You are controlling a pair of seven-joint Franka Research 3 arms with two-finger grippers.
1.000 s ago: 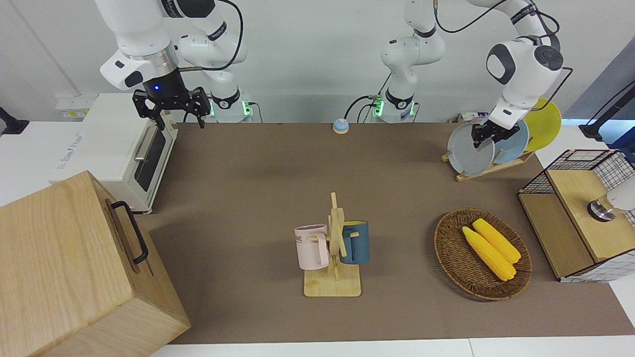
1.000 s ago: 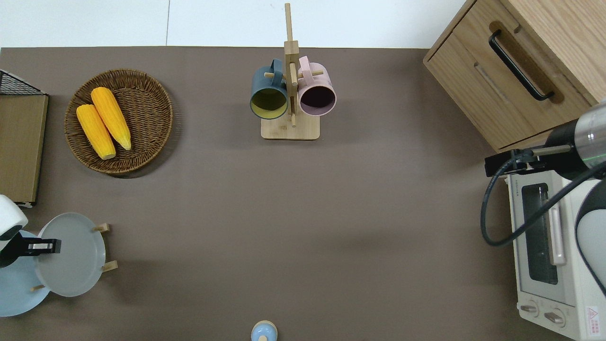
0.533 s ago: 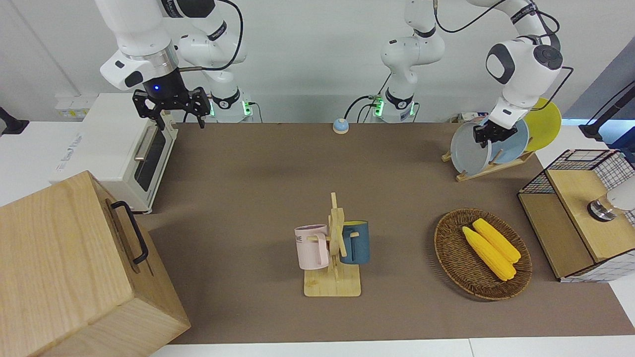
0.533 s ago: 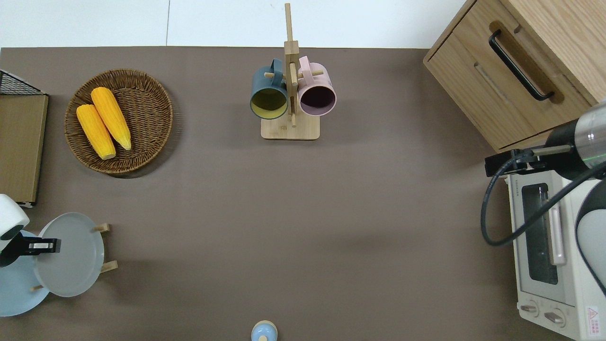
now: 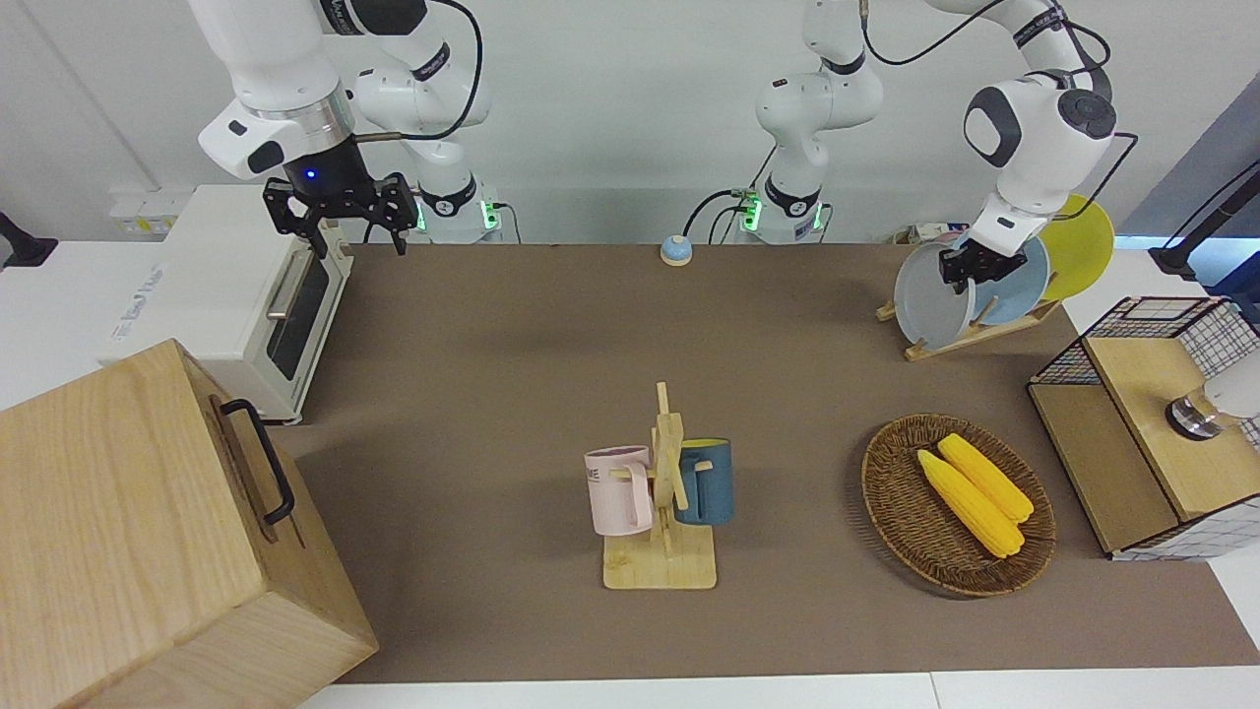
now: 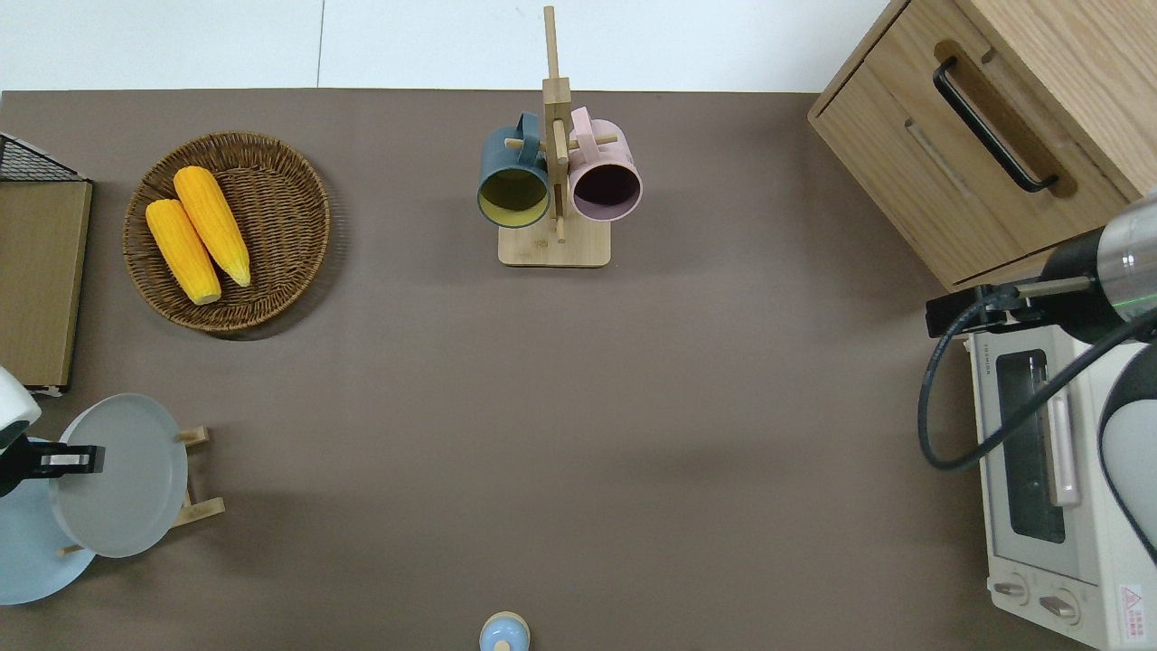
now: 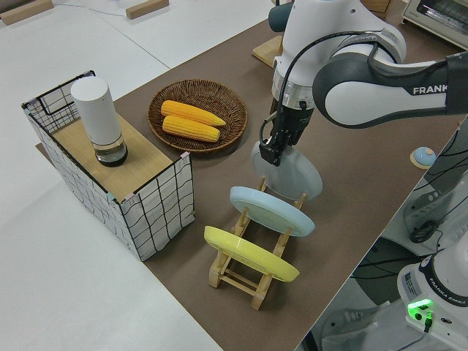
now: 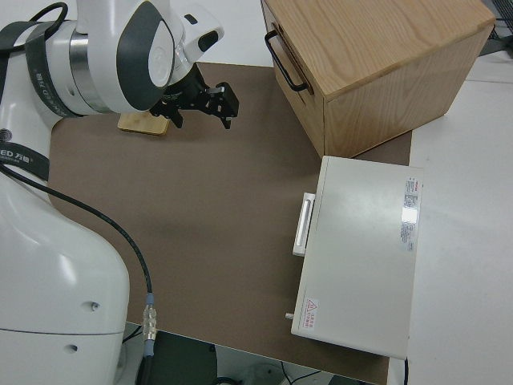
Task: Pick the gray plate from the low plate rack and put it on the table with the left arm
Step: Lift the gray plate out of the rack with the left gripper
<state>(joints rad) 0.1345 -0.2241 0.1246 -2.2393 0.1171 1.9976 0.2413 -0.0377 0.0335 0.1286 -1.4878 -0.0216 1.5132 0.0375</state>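
While the left gripper [image 7: 271,148] pinches the gray plate [image 7: 292,172] by its rim, it could snag the rack [image 7: 252,274] pegs and slip.

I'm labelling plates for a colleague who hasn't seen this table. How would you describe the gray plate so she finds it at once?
Go to the left arm's end of the table, to the low plate rack. The gray plate is at the rack's end toward the table's middle, pinched at its rim by the left gripper. Its neighbours are light blue and yellow; it alone is gray and gripped.
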